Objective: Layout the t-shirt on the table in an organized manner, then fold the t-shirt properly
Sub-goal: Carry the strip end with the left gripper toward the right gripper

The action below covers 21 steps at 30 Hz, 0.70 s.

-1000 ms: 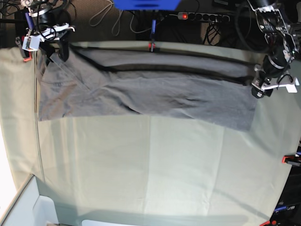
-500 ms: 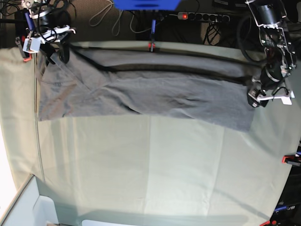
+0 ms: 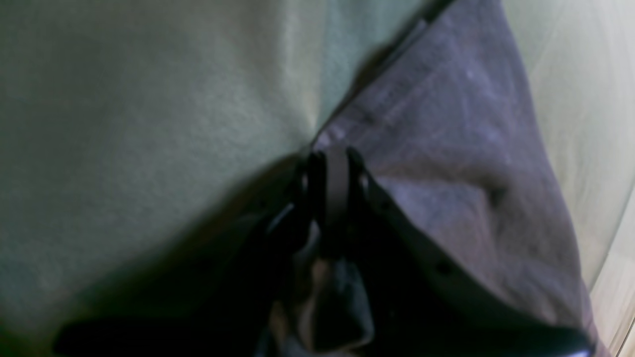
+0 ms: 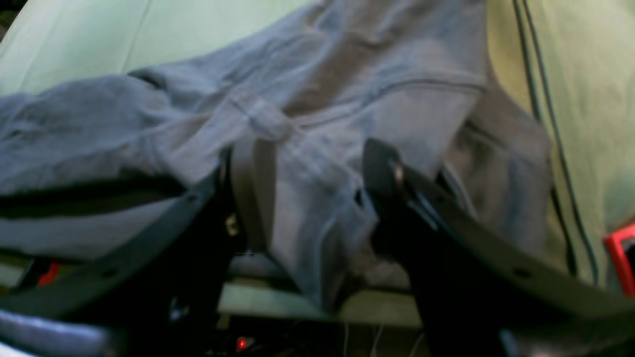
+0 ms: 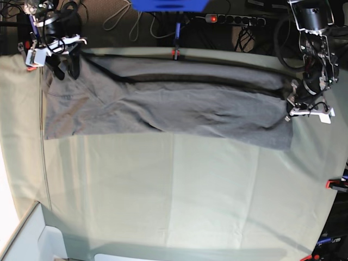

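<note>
Limp, light grey cotton t-shirt (image 5: 163, 103) on green-clothed counter (image 5: 190, 190): left gripper (image 3: 331, 157) fingers pinched its hem corner; right gripper (image 4: 307, 163) fingers spread, straddling fabric. Grip hems.

near half of table (image 5: 179, 190) bare, free to pass; t-shirt (image 5: 174, 106) spans far side, red clamps (image 5: 333, 184) at edges.

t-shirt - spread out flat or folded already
Partly folded: in the base view the t-shirt lies as a long narrow band across the table's far edge, layers overlapping in ridges, creased. Not a finished fold.
</note>
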### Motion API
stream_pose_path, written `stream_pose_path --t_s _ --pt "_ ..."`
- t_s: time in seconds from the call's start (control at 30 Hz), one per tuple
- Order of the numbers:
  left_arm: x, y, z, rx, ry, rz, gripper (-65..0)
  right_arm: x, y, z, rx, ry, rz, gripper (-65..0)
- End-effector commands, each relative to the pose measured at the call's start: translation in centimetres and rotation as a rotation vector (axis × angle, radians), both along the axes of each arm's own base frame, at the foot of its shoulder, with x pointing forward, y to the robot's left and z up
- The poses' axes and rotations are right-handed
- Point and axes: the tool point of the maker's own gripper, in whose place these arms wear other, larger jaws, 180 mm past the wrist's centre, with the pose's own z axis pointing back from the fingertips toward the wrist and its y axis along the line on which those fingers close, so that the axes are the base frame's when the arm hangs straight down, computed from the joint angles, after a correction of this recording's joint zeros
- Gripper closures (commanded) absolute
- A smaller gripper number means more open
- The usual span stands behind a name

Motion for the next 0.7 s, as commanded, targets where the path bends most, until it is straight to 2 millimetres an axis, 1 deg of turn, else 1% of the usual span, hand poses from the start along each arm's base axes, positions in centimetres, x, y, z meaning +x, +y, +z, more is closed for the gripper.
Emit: stream_pose_path --t_s 0.0,0.07,0.17,0.27,0.4,0.57,0.67 --pt "-0.9 -1.1 -0.6 -0.029 0.051 -0.031 -0.1 0.0 -0.1 1.0 0.009 -0.038 0.009 -29.1" --pt "-0.9 -1.2 0.3 -0.008 0.025 -0.043 0.0 0.0 -0.1 1.0 0.009 -0.038 0.009 -29.1" --pt "0.1 -1.5 3.0 0.027 -0.052 -0.073 0.0 0.0 -0.1 1.0 0.007 -0.038 0.009 -29.1" --pt "1.6 -3.3 6.3 0.036 -0.155 -0.100 0.0 0.0 -0.1 1.0 0.007 -0.038 0.009 -29.1" --pt "2.1 -5.0 9.1 0.046 -0.233 -0.132 0.0 0.0 -0.1 1.0 0.007 -0.038 0.009 -29.1" --pt "3.0 -7.6 11.6 0.013 -0.319 -0.140 0.0 0.0 -0.1 1.0 0.007 -0.038 0.009 -29.1" --pt "3.8 -10.6 12.8 -0.009 -0.356 -0.205 0.0 0.0 -0.1 1.0 0.009 -0.038 0.009 -29.1"
